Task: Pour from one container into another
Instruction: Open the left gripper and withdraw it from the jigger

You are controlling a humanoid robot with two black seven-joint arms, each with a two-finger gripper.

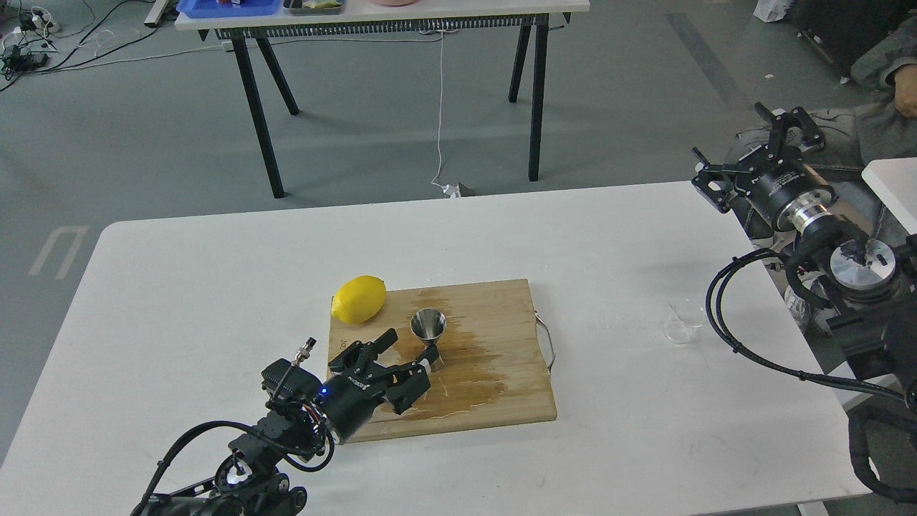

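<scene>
The steel jigger [428,328] stands upright on the wooden cutting board [494,337], beside a wet patch. My left gripper [410,352] lies open just left of the jigger's base, fingers spread and holding nothing. The tiny clear glass cup [681,322] stands on the white table near its right edge, barely visible. My right gripper [751,150] hangs open high above the table's far right corner, well away from the cup.
A yellow lemon [359,298] rests at the board's far left corner. The board has a metal handle [549,344] on its right side. The right arm's cables [745,344] loop beside the glass cup. A second table [387,14] stands beyond.
</scene>
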